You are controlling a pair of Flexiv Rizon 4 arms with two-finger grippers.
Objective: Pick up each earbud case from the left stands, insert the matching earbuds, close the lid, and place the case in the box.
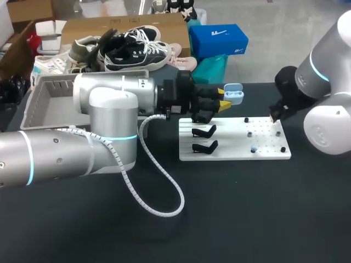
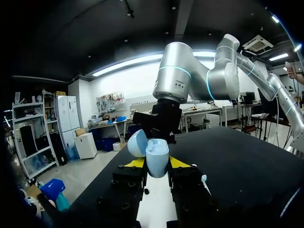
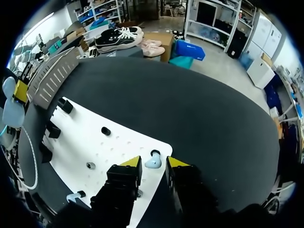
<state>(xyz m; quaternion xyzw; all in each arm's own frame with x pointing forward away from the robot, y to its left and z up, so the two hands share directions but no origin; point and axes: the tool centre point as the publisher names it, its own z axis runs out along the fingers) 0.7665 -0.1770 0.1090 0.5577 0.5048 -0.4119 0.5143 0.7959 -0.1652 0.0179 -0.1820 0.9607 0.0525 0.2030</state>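
A pale blue, smooth, rounded case [image 2: 157, 157] is gripped from both sides by the yellow tips of the left gripper [image 1: 222, 98]. In the head view it is held just above the frame's middle, over the far edge of the white board [image 1: 236, 150]. In the left wrist view its lid [image 2: 137, 142] is seen swung open to one side. Only in the right wrist view is a pale blue earbud [image 3: 153, 163] seen on the board's corner, between the parted, untouching fingers of the right gripper [image 3: 154, 162]. Two black stands [image 1: 204, 131] are shown whole in the head view alone.
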